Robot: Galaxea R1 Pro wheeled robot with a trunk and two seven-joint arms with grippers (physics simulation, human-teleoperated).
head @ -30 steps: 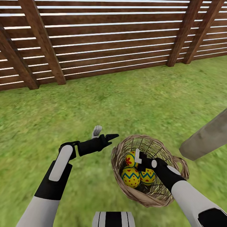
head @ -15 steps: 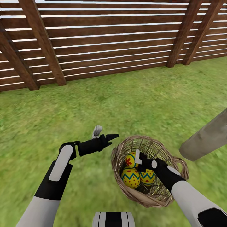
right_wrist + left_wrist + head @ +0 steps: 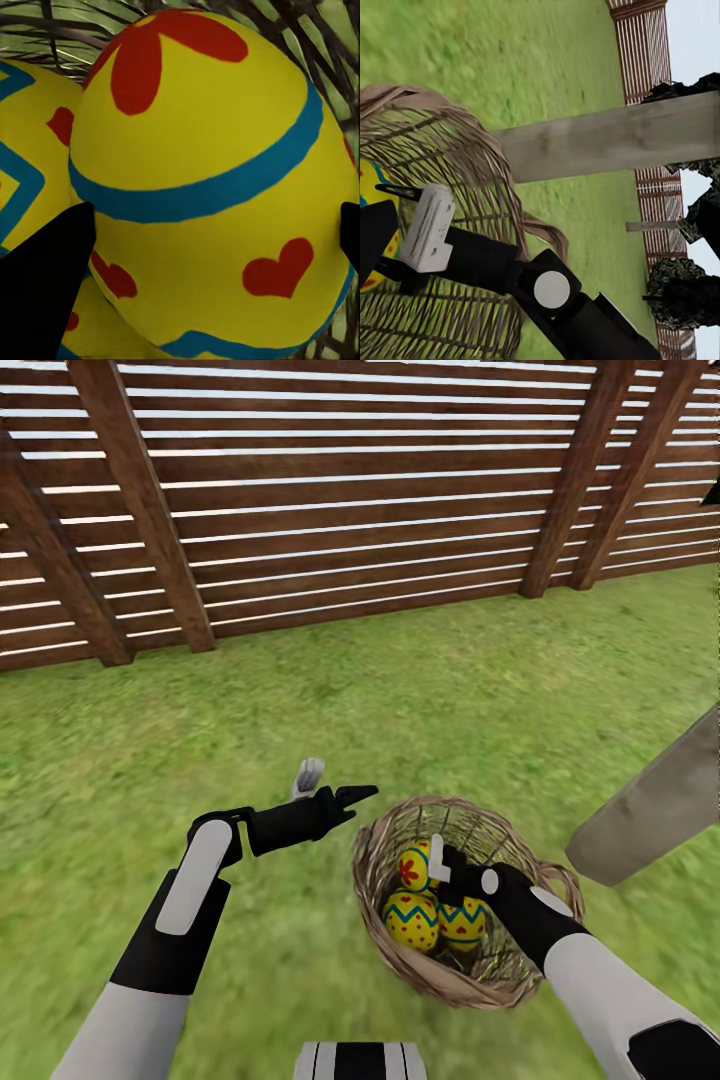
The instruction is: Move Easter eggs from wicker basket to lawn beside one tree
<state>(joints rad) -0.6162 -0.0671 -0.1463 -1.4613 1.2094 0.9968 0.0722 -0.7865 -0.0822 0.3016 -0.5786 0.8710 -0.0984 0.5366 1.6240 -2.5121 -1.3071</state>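
The right gripper [image 3: 440, 858] is down inside the basket [image 3: 400, 965], lower centre of the head view. In the right wrist view its dark fingertips [image 3: 45, 292] stand spread either side of a flower-marked egg [image 3: 210, 187]; whether they press it I cannot tell. The left gripper [image 3: 330, 790], left of the basket, hangs over the lawn [image 3: 300, 690] with fingers parted, holding nothing. All three eggs [image 3: 413, 920] lie in the basket; the right one is partly hidden by the right gripper. A grey trunk [image 3: 660, 805] is cut off at the right edge, and the fence [image 3: 330, 500] crosses the top.
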